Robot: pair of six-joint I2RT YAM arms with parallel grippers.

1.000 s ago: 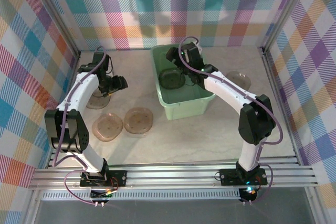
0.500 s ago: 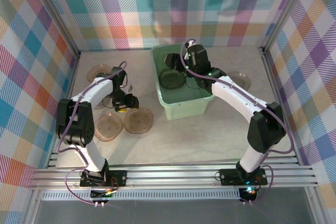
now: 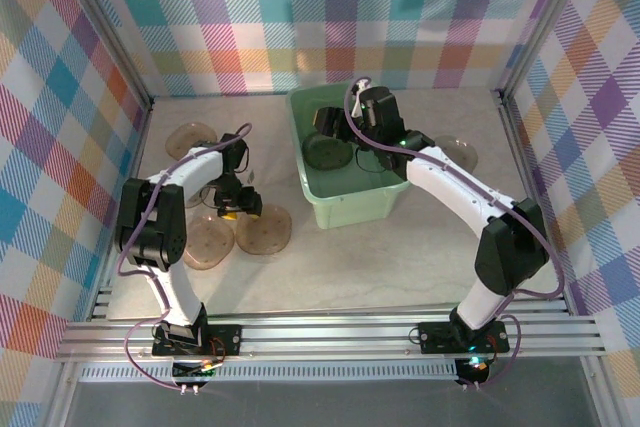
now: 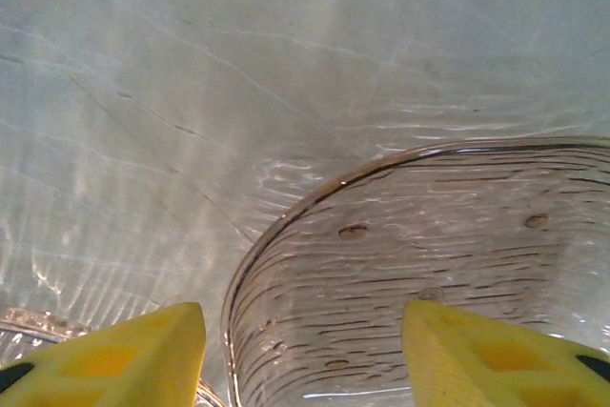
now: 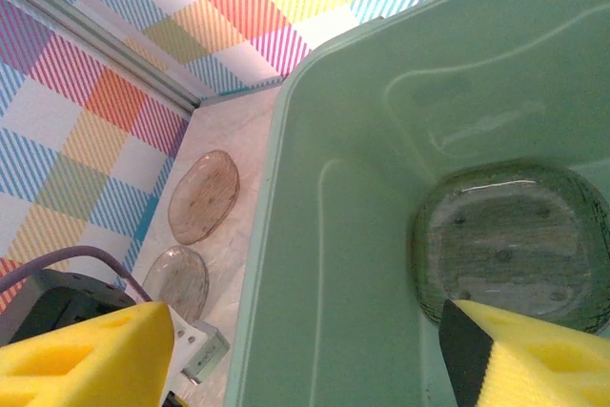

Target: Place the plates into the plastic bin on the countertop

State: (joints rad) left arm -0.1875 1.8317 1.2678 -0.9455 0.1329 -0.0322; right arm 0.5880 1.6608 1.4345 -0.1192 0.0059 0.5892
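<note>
While the left jaws stand apart low over the tabletop [image 3: 400,267], one finger on either side of the rim of a plate [image 4: 429,254], the right jaws hang apart and empty above the plastic bin [image 3: 350,209]. A dark plate [image 5: 510,254], possibly several stacked, lies on the bin's floor. Another plate [image 3: 208,244] rests nearby.

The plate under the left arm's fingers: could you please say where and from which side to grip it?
Probably its upturned rim, from above: the plate lies flat on the countertop, so one of the fingers goes outside, one inside.
</note>
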